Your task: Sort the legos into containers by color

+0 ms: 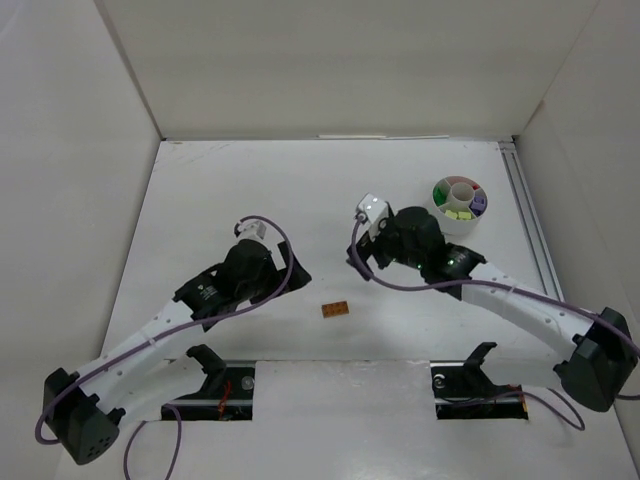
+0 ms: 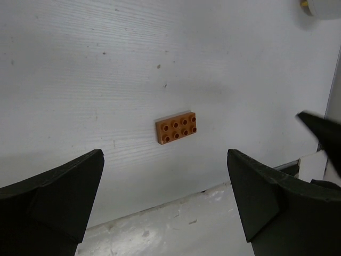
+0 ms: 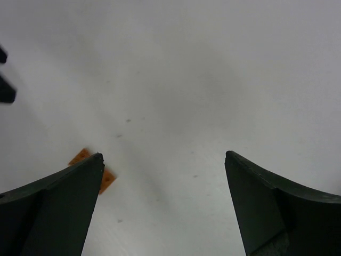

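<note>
One orange-brown lego [image 1: 335,309] lies flat on the white table between the two arms; it also shows in the left wrist view [image 2: 176,127], studs up. My left gripper [image 1: 294,266] hovers up and to the left of it, open and empty [image 2: 165,160]. My right gripper [image 1: 361,264] hovers up and to the right of it, open and empty [image 3: 162,160]; the lego [image 3: 108,179] peeks out from behind its left finger. The round white dish [image 1: 459,225] stands at the back right and holds green, pale yellow-green, purple and red legos in separate compartments.
White walls enclose the table on the left, back and right. A metal rail [image 1: 528,215] runs along the right side. Two black brackets [image 1: 208,358] [image 1: 478,357] stand at cut-outs in the near edge, a step shown in the left wrist view [image 2: 176,213].
</note>
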{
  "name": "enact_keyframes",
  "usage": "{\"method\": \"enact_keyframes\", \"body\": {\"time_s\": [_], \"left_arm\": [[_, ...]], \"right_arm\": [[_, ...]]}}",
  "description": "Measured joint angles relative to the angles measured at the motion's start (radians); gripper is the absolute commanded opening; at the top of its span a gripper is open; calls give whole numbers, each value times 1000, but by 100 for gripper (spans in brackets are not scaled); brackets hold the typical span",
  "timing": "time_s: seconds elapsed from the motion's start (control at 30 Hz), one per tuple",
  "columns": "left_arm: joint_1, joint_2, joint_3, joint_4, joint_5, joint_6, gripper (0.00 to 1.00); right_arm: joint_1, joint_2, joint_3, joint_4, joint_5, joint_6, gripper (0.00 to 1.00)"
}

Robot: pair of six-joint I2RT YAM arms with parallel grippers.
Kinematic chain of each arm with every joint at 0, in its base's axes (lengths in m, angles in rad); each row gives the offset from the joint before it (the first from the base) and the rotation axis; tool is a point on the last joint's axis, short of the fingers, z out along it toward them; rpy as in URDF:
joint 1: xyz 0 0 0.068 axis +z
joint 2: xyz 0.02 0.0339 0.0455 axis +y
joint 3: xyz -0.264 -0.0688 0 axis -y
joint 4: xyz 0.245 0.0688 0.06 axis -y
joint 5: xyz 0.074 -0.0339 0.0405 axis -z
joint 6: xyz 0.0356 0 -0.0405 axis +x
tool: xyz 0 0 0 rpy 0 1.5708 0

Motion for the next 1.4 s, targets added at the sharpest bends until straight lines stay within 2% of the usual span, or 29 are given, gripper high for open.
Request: {"method": "enact_keyframes", "body": {"time_s": [0.13, 0.37, 0.57, 0.63, 0.83, 0.93, 0.97, 1.03, 1.07, 1.2, 1.4], "left_arm": [[0, -58, 2, -85, -64, -41, 100], [0, -109, 23, -167, -119, -55, 100], [0, -127, 34, -190, -129, -55, 100], [0, -127, 34, -196, -130, -55, 100], [0, -126, 34, -198, -129, -55, 100], [0, -117, 34, -198, -134, -55, 100], [1, -114, 34, -198, -141, -56, 100], [3, -109, 34, -198, -155, -58, 100], [5, -108, 34, -198, -159, -59, 100], [6, -108, 34, -196, -165, -61, 100], [6, -108, 34, -193, -166, -62, 100]], "right_arm": [[161, 59, -40, -19, 14, 45, 100], [351, 316, -8, -64, 91, 80, 100], [412, 435, 12, -104, 171, 98, 98], [413, 450, 15, -107, 200, 108, 94], [412, 468, 23, -85, 265, 135, 91], [412, 489, 35, -55, 285, 140, 80], [412, 497, 40, -48, 288, 142, 67], [412, 509, 45, -34, 287, 142, 54], [412, 512, 45, -28, 286, 141, 44], [412, 517, 46, -12, 290, 135, 35], [412, 502, 39, -15, 306, 137, 28]]}}
